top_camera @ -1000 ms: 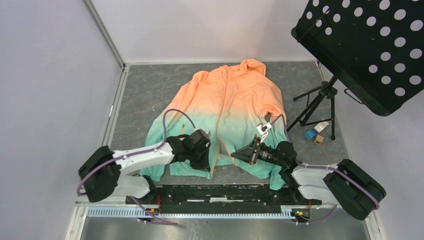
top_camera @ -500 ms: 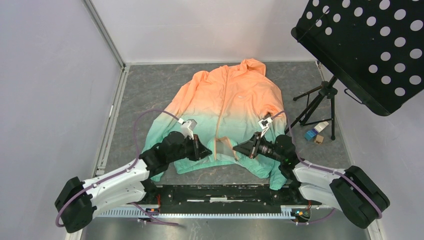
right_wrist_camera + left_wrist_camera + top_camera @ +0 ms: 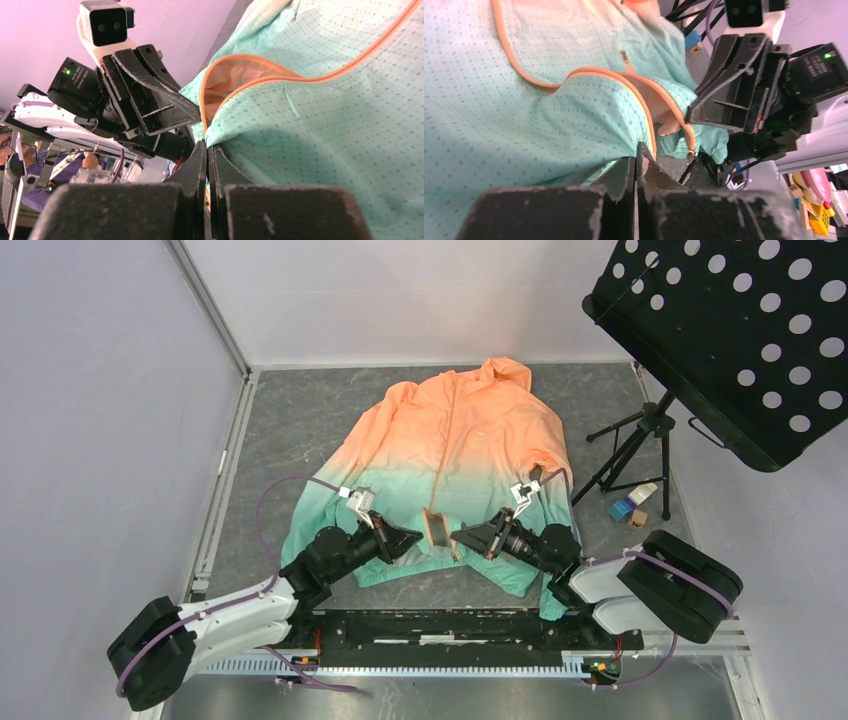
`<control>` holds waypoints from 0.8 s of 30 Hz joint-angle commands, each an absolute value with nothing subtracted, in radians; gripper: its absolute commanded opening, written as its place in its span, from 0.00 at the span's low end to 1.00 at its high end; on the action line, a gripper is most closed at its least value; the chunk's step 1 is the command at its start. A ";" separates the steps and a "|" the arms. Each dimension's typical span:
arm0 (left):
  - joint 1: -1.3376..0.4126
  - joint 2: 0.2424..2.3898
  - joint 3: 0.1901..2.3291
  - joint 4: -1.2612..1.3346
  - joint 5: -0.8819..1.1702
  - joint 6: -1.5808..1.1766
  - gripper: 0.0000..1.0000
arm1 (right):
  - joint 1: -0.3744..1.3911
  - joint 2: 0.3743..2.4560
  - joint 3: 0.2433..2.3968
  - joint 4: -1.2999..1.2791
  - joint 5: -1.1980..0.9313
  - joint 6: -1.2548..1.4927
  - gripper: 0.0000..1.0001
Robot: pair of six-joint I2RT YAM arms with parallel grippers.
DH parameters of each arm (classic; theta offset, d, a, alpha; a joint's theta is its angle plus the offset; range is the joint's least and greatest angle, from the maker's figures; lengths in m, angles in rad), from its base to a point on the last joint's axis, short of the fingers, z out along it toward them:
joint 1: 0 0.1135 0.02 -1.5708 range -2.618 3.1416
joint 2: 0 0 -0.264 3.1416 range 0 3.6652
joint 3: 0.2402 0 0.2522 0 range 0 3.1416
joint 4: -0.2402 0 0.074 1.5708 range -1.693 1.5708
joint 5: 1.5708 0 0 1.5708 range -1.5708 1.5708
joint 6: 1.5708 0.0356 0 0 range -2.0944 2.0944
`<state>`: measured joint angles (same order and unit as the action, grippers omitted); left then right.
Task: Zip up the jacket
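Jacket (image 3: 460, 430) hem now stands lifted at lower centre, left fingers (image 3: 395, 538) and right fingers (image 3: 475, 537) clenched on it; keep zipper ends (image 3: 651, 140) level, taut.

The left arm (image 3: 240, 605) is showing white link shells between bulky black joint housings, with a purple cable (image 3: 268, 502) looping off it. The right arm (image 3: 640, 585) is wearing the same white and black. The black left gripper (image 3: 412, 537) and right gripper (image 3: 462, 537) are each carrying a white camera block (image 3: 357, 500), and a green light (image 3: 828, 55) is glowing on the right wrist.
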<state>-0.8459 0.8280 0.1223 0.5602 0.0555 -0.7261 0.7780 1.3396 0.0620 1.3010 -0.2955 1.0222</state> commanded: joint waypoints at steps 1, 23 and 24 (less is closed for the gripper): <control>-0.842 0.798 0.114 0.774 0.071 -0.681 0.02 | 0.806 1.377 0.073 1.505 -0.208 1.003 0.00; -0.842 0.816 0.126 0.831 0.091 -0.722 0.02 | 0.836 1.496 0.197 1.624 -0.210 1.016 0.00; -0.842 0.816 0.124 0.832 0.092 -0.725 0.02 | 0.835 1.497 0.198 1.626 -0.211 1.016 0.00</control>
